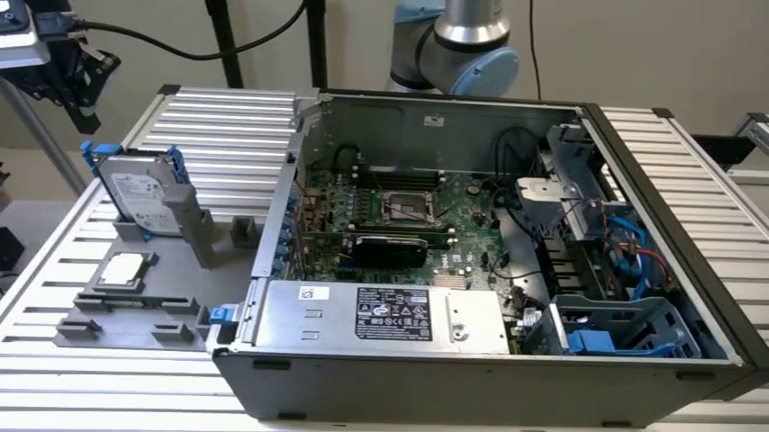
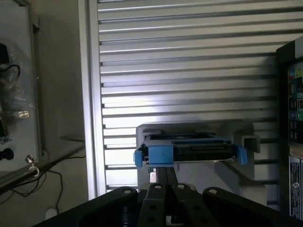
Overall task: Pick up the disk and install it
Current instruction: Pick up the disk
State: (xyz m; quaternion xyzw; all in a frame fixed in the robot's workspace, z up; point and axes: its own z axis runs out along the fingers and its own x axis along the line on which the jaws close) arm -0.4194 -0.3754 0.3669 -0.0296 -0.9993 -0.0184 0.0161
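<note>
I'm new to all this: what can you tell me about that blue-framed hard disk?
The disk is a flat silver-grey metal slab with a white printed label, framed by a blue plastic bracket. It stands on edge, slightly tilted, in a grey holder on a grey tray, at the exterior view's left of the open computer case. Only the holder touches it.

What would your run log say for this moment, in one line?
disk: upright in grey holder, not picked up | gripper: clear of disk, aimed at it | computer case: open, disk not installed
</note>
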